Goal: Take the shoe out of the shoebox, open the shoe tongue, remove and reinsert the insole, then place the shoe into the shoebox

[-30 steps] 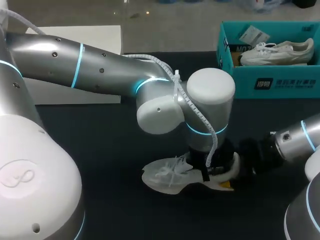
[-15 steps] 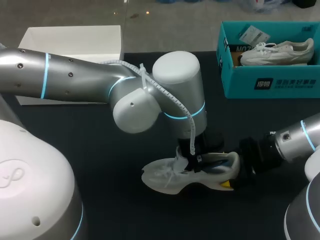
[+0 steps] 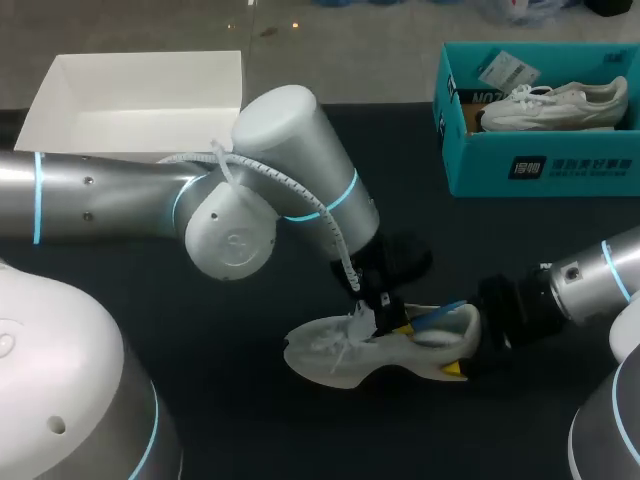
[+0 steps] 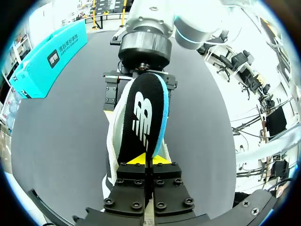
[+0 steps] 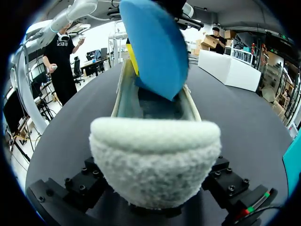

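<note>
Where closest on the black table (image 3: pixel 215 335), shows a white shoe (image 3: pixel 330 358) standing upright on its sole, toe pointing leftward. Clamps the fuzzy heel from both sides with the right gripper (image 3: pixel 462 347), set low at the right, fingers pressed to the heel's two flanks. Just ahead of that, pinches the insole (image 3: pixel 436 320) flat between the closed yellow tips of the left gripper (image 3: pixel 392 320), poised over the middle of the shoe. Holds the insole by its front part, rear end raised clear above the shoe's opening, black top face toward the left wrist, blue underside toward the right gripper. Cannot tell about the very front end, in the shoe or out. Farther back, at the table's far right, shows the teal shoebox (image 3: pixel 570 165), open, well apart from both grippers, with a second shoe (image 3: pixel 555 105) lying in it. At the far left, shows a white box (image 3: pixel 140 95), open, partly behind the left arm (image 3: pixel 100 195).
</note>
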Action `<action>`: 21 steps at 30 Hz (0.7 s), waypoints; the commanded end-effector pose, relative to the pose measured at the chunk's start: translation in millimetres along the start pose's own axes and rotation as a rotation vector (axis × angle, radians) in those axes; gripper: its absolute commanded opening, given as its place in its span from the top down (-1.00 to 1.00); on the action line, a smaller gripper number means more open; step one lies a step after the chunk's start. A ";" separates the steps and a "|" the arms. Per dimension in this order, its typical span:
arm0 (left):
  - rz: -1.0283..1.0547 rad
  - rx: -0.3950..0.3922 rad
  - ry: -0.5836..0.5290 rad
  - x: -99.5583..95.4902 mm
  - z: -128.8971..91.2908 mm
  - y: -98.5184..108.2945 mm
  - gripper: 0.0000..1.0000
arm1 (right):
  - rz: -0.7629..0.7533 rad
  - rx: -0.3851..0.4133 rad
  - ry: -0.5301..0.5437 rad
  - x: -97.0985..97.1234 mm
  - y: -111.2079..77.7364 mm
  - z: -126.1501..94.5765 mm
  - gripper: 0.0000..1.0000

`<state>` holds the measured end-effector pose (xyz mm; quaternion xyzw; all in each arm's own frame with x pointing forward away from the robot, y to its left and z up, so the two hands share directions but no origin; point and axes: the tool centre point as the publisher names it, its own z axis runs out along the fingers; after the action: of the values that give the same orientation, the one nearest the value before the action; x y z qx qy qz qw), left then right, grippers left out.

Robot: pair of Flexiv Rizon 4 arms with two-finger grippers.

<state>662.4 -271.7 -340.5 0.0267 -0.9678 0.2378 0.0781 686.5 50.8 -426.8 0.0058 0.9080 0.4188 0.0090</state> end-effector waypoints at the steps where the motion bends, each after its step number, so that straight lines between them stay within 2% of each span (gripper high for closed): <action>1: 0.033 0.141 -0.004 7.7 -16.0 -2.6 1.00 | 0.000 0.005 -0.002 0.2 -0.8 1.7 1.00; 5: 0.062 0.158 -0.012 12.7 -20.8 -15.2 1.00 | 0.000 0.005 -0.002 0.2 -0.8 1.7 1.00; 9: 0.046 0.134 -0.016 9.5 -13.6 -15.7 1.00 | 0.000 0.005 -0.002 0.2 -0.8 1.7 1.00; 10: 0.044 0.134 -0.012 9.0 -11.8 -15.1 0.92 | 0.000 0.005 -0.002 0.2 -0.8 1.7 1.00; 12: 0.029 0.119 -0.010 8.9 -8.3 -13.4 0.52 | 0.000 0.005 -0.002 0.2 -0.8 1.7 1.00; 15: 0.016 0.099 -0.010 9.5 -4.4 -11.5 0.07 | 0.000 0.005 -0.002 0.2 -0.8 1.7 1.00; 21: 0.007 0.064 -0.037 10.4 -1.9 -10.9 0.03 | 0.000 0.005 -0.002 0.2 -0.8 1.7 1.00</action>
<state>655.4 -273.1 -333.4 0.0279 -0.9578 0.2789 0.0644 686.5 50.9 -426.7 0.0058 0.9080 0.4189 0.0091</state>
